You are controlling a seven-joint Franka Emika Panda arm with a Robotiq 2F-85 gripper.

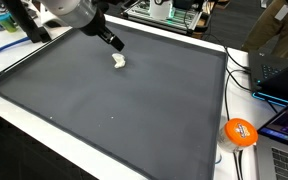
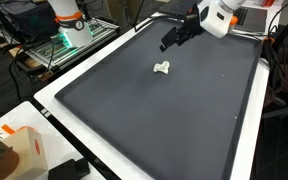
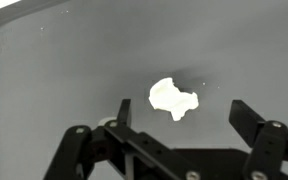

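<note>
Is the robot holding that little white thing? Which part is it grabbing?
Nothing is held. The gripper is open, fingers apart, and the white lump lies free on the dark mat.

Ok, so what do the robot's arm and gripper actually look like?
The arm has a smooth, rounded white casing in both exterior views. It ends in a black gripper, much slimmer than the arm. In the wrist view its two fingers are black, angular bars on jointed links with round pivots. No markings can be made out.
</note>
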